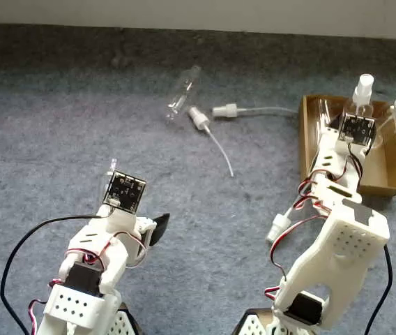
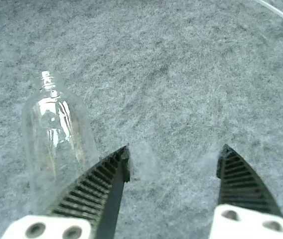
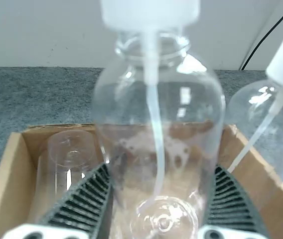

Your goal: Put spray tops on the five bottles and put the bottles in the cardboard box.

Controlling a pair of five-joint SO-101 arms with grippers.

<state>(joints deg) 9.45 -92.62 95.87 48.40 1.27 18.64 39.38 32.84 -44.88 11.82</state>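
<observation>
- The left gripper (image 2: pixel 174 159) hangs low over the grey carpet (image 2: pixel 191 69) with its fingers spread wide and nothing between them.
- A bare bottle (image 2: pixel 57 134) lies on its side just outside that gap, along the outer face of one finger. Its long axis runs roughly the way the fingers point, with the open neck at the far end.
- That offset looks like what the next move depends on. The gripper would have to shift sideways to straddle the body, since closing where it is would catch only carpet.
- The right gripper (image 3: pixel 160 172) pinches a topped bottle (image 3: pixel 156 114) by its lower body and holds it upright inside the cardboard box (image 1: pixel 308 139), beside other bottles there.
- A second bare bottle (image 1: pixel 183 94) and two loose spray tops (image 1: pixel 199 118) lie on the far middle of the table, between the arms. The left arm is free and the right is occupied, so I judge the left better placed for the pick.
</observation>
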